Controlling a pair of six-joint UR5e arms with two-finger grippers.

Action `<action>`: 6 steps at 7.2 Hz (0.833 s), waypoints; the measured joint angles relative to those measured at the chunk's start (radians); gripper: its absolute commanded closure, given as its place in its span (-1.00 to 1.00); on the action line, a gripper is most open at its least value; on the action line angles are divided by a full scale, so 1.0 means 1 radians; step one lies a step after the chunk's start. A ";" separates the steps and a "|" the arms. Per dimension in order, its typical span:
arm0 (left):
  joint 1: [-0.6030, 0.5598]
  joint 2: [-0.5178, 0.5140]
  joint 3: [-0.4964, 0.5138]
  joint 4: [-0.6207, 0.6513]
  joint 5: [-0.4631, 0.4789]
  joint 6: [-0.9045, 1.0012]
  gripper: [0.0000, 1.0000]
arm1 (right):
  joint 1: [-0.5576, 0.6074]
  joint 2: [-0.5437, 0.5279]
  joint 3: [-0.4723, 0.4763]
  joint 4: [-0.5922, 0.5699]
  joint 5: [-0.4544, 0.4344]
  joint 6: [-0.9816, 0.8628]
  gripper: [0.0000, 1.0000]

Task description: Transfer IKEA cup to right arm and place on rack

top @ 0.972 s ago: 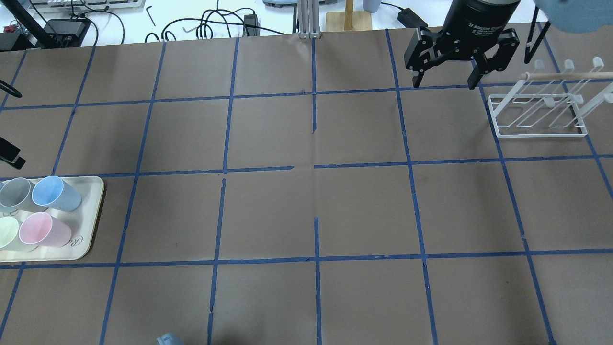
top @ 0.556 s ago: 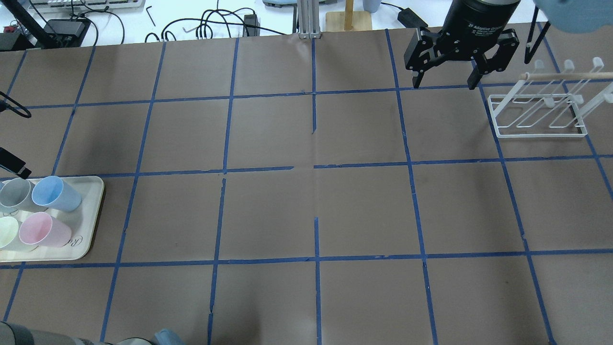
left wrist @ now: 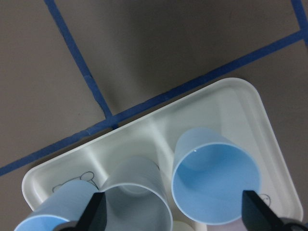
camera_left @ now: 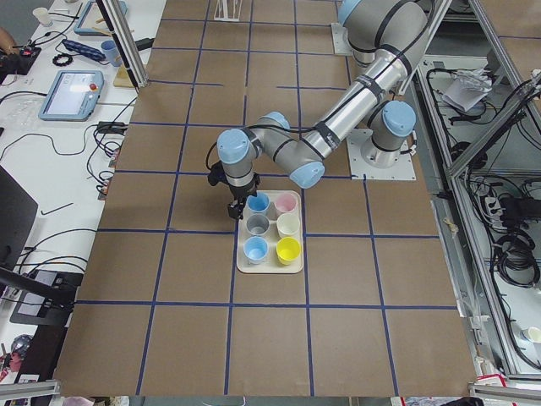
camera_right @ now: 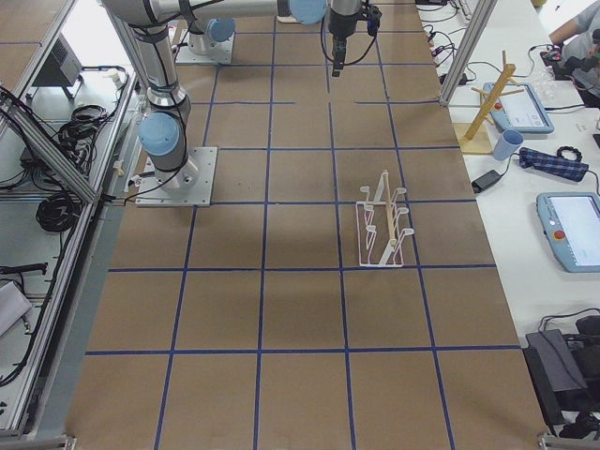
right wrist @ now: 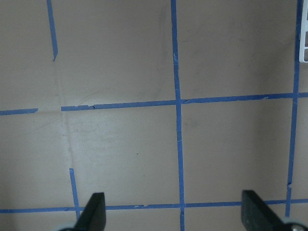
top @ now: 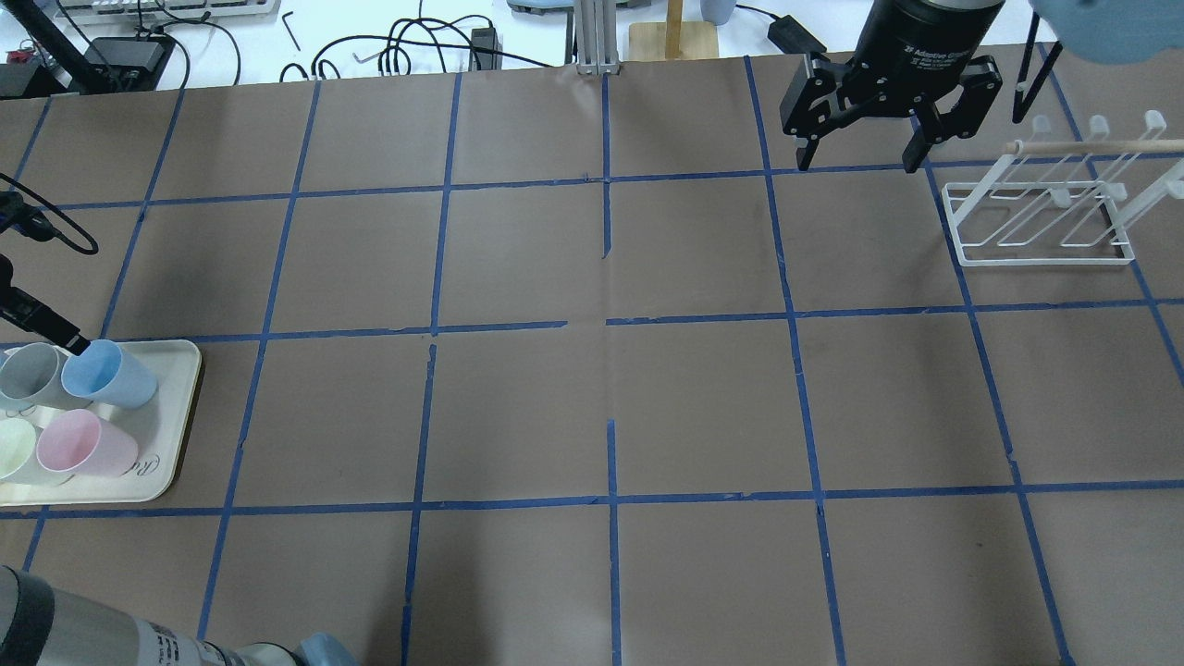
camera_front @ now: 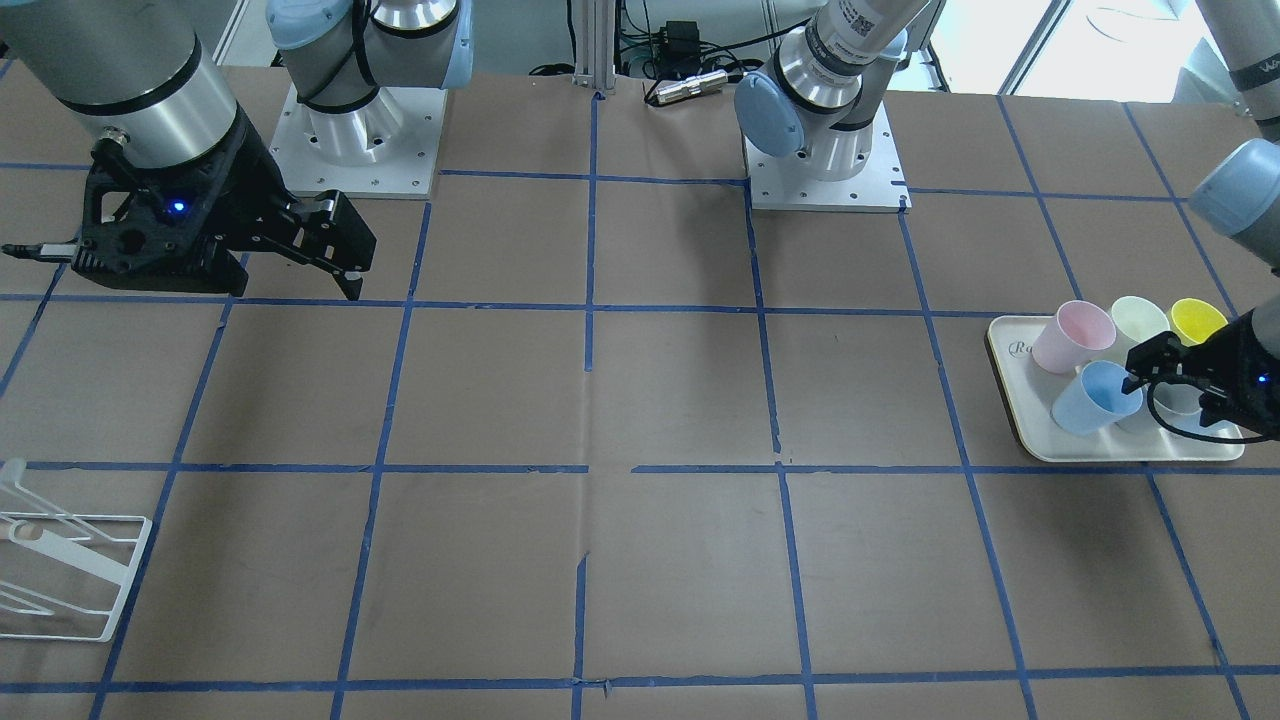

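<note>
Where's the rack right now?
Overhead view: the rack stands at the table's far right, on the robot's right side, just right of the right end effector.

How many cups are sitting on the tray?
6, in two rows on the tray: blue cup, grey cup, second blue cup; beside them pink cup, pale green cup, yellow cup. None looks hidden.

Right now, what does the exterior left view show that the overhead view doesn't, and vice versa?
Only exterior left: the whole tray with six cups, including a yellow cup and second blue cup. Only overhead: the right gripper, fingers open. Both: the left gripper by a blue cup, plus the grey cup and pink cup.
</note>
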 measured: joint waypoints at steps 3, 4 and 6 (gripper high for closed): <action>0.000 -0.031 -0.003 0.001 0.009 0.038 -0.98 | 0.000 0.000 0.000 0.001 0.001 0.001 -1.00; 0.000 -0.041 -0.002 -0.002 0.012 0.050 -0.75 | 0.000 0.000 0.000 0.001 0.001 0.001 -1.00; -0.001 -0.055 -0.003 -0.011 0.017 0.060 0.86 | 0.000 0.000 0.000 0.001 0.001 0.001 -1.00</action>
